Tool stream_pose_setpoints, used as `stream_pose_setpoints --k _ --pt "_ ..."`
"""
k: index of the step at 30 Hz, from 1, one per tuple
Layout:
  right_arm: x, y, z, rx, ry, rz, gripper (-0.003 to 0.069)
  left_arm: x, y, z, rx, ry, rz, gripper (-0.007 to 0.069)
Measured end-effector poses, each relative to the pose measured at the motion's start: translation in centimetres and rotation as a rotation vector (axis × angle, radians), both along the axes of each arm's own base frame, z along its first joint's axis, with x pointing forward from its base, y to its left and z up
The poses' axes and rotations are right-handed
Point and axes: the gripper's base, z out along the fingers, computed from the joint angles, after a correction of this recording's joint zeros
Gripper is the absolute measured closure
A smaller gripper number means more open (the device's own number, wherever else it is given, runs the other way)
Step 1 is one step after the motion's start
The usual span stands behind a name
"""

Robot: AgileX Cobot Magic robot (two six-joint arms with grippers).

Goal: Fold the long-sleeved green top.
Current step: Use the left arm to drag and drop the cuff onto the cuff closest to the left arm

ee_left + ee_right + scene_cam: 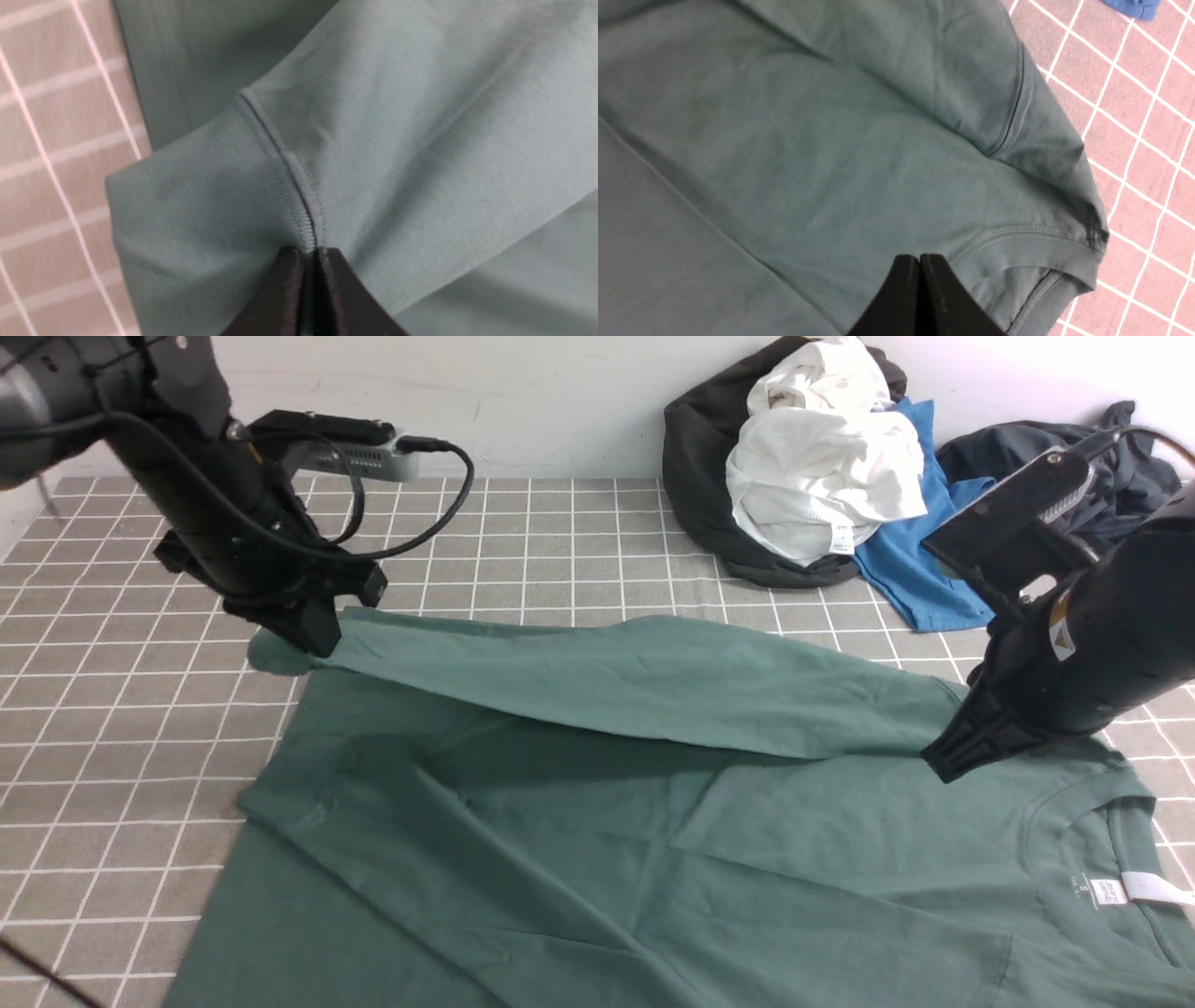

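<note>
Lying spread on the grey tiled surface [112,728], the green long-sleeved top [597,840] is filling the near part of the front view, its round neck and white label [1146,889] toward the robot's right. One sleeve [635,677] is stretching across the body toward the left. The left gripper [322,639] is pinching that sleeve at the cuff seam [306,219], jaws clamped on the cloth. The right gripper [938,765] is hovering above the shoulder beside the neck rib [1017,233], jaws pressed together; whether cloth is caught between them is unclear. Behind, a white garment [822,476] and a blue tee [910,579] are lying heaped by the wall.
</note>
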Motion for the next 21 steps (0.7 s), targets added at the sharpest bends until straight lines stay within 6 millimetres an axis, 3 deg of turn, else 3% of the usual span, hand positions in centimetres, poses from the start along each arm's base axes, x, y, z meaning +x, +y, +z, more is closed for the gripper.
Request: stream_pose_setpoints --k 1,2,3,4,5,9,16,20,21 --pt "0.0 0.0 0.1 0.003 -0.001 -0.001 0.0673 -0.3 0.0 0.0 0.0 0.001 0.001 0.062" --pt "-0.3 0.0 0.4 0.029 -0.003 -0.006 0.0673 -2.3 0.0 -0.3 0.001 0.002 0.0 0.062" --pt "-0.4 0.0 0.5 0.036 -0.004 -0.007 0.0673 -2.9 -0.1 -0.5 0.0 0.004 0.0 0.062" --pt "-0.7 0.1 0.8 0.063 -0.005 -0.01 0.0673 -5.4 -0.2 -2.1 0.001 0.032 0.001 0.062" --pt "-0.8 0.1 0.9 0.07 -0.003 -0.012 0.0673 -5.4 -0.3 -1.9 0.0 0.026 0.0 0.062" --pt "-1.8 0.4 1.5 0.144 0.035 0.0 0.0673 -9.2 0.2 -6.5 0.017 0.107 0.015 0.062" --pt "-4.4 0.7 2.5 0.223 0.176 0.085 0.0673 -10.6 0.5 -9.0 0.03 0.114 0.028 0.0603" --pt "-5.9 1.2 2.7 0.273 0.277 0.157 0.0671 -10.7 0.5 -9.0 0.036 0.107 0.013 0.0532" --pt "-6.4 1.7 2.8 0.3 0.305 0.203 0.0666 -10.7 0.6 -9.0 0.037 0.107 0.011 0.0468"
